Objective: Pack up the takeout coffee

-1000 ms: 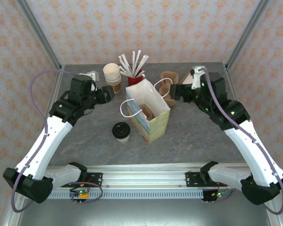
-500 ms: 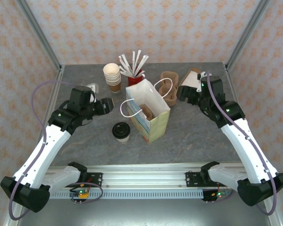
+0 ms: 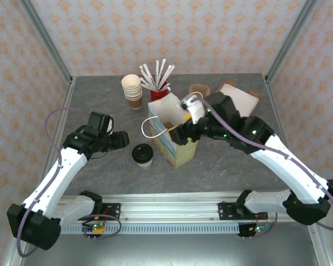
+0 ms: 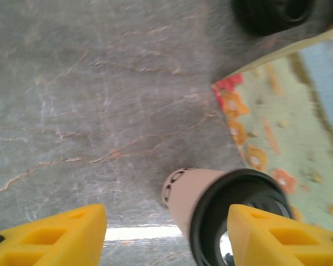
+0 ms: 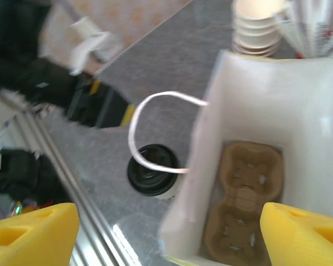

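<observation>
The takeout coffee (image 3: 142, 155), a small cream cup with a black lid, stands on the grey table left of the open paper bag (image 3: 180, 152). My left gripper (image 3: 124, 139) is open just left of the cup. In the left wrist view the cup (image 4: 233, 213) lies close to the right yellow finger (image 4: 288, 238), with a wide gap to the other finger. My right gripper (image 3: 176, 132) hangs open over the bag's mouth. Its wrist view looks down on the bag (image 5: 255, 94), a brown cup carrier (image 5: 244, 205) on the bag's floor, and the coffee (image 5: 152, 177) beside it.
At the back stand a stack of lidless cups (image 3: 132, 90) and a red holder of white sticks (image 3: 158, 80). Brown paper items (image 3: 200, 88) and a white sheet (image 3: 236, 91) lie back right. The bag's white handle (image 5: 155, 133) loops out above the coffee.
My right arm has swung from the back right to above the bag. My left gripper has moved nearer and down, closer to the coffee.
</observation>
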Robot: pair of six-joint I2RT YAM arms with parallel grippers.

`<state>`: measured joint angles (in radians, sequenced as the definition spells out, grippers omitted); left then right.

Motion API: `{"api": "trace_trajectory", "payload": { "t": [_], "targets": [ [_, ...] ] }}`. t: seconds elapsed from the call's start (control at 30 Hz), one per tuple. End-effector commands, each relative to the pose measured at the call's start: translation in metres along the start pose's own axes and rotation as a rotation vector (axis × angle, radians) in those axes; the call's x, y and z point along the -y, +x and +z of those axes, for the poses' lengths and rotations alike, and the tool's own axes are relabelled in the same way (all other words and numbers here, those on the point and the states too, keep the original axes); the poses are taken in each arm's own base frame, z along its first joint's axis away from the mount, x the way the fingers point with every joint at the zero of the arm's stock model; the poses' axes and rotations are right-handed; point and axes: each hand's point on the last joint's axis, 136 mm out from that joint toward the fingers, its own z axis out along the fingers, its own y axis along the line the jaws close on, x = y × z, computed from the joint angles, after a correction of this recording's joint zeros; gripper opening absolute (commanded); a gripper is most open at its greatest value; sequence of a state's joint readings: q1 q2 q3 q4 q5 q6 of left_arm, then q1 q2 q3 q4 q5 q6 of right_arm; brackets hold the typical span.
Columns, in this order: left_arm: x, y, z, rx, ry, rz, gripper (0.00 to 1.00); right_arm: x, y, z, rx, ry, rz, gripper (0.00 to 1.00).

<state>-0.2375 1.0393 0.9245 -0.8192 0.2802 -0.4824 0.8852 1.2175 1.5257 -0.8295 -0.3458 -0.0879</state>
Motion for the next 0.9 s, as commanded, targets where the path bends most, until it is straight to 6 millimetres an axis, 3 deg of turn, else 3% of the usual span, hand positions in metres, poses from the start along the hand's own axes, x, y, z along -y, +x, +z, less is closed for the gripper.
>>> {"api": "trace_trajectory", "payload": {
  "t": [0.0,0.2,0.43,0.63,0.87],
  "targets": [
    [-0.007,-0.011,0.012,0.027,-0.002,-0.065,0.58,-0.027,0.026,0.018,-0.138,-0.08,-0.148,0.85],
    [-0.008,-0.02,0.058,-0.007,0.001,-0.091,0.52,-0.065,0.046,0.051,-0.256,-0.182,-0.265,0.85],
    [0.004,-0.008,0.09,-0.1,0.069,-0.119,0.51,-0.078,0.056,0.072,-0.305,-0.228,-0.276,0.85],
    [0.005,0.013,0.1,-0.168,0.08,-0.099,0.51,-0.078,0.056,0.078,-0.312,-0.225,-0.272,0.85],
    [0.007,0.028,0.092,-0.184,0.086,-0.079,0.51,-0.067,0.043,0.061,-0.285,-0.141,-0.283,0.85]
  ]
}}
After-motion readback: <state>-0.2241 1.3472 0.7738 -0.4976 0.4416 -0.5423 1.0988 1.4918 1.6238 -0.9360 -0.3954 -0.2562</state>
